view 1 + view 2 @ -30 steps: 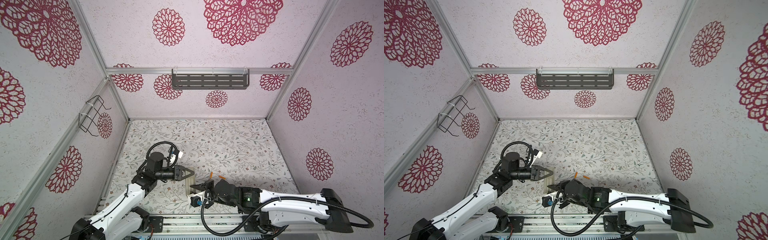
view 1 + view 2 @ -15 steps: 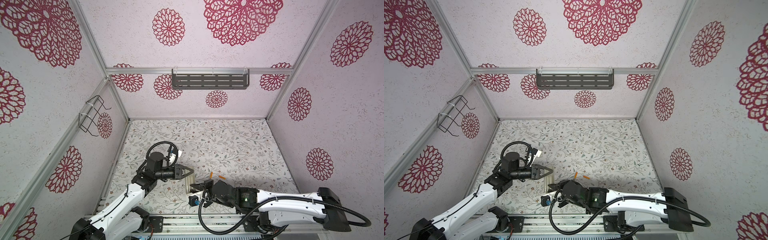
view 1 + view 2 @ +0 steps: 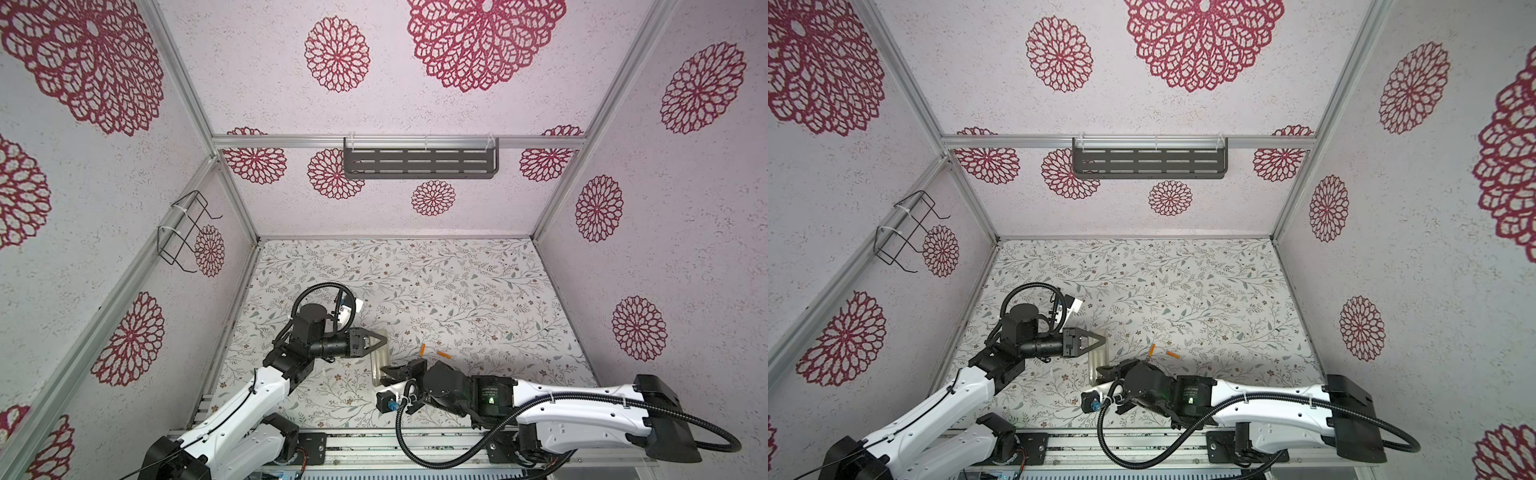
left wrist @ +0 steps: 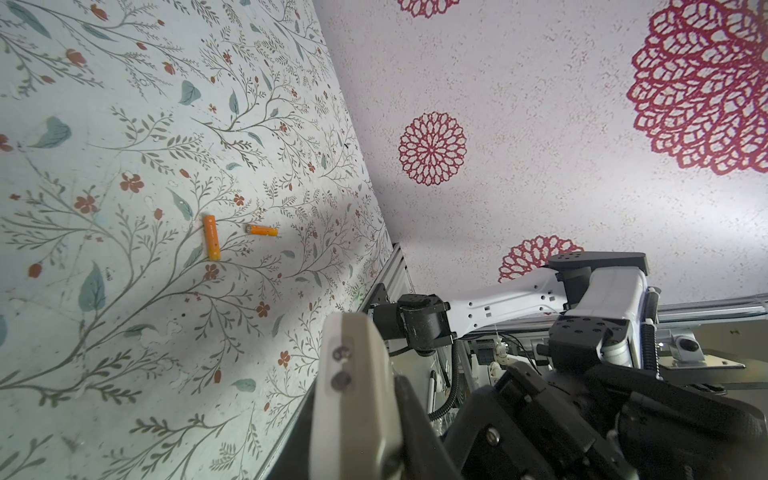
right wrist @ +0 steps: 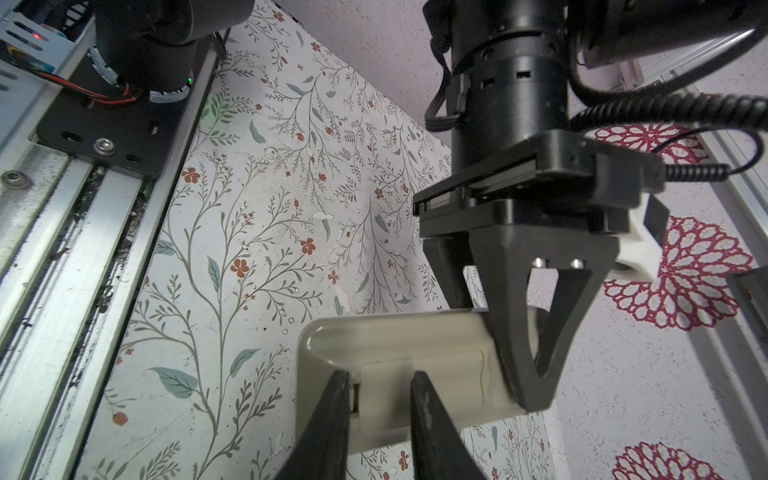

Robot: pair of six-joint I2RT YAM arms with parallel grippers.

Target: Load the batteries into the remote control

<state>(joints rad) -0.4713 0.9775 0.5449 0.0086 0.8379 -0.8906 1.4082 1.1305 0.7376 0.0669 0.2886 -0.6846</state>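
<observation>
Left fingers (image 5: 511,332) clamped on slim white, beige-backed remote control (image 5: 395,345), held off floral worktop (image 3: 457,299). Right fingers (image 5: 332,419) slightly apart at its near end; grip unclear. Two small orange batteries (image 4: 211,237) lie right of it.

Bare mat (image 3: 457,299) rings the 2 batteries (image 3: 422,350); right arm (image 3: 561,409) blocks the near side.

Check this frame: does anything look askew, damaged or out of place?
Nothing serious. The batteries lie loose on the table, apart and at different angles, while the left gripper holds the remote control. The table's floral covering has small white chips.
</observation>
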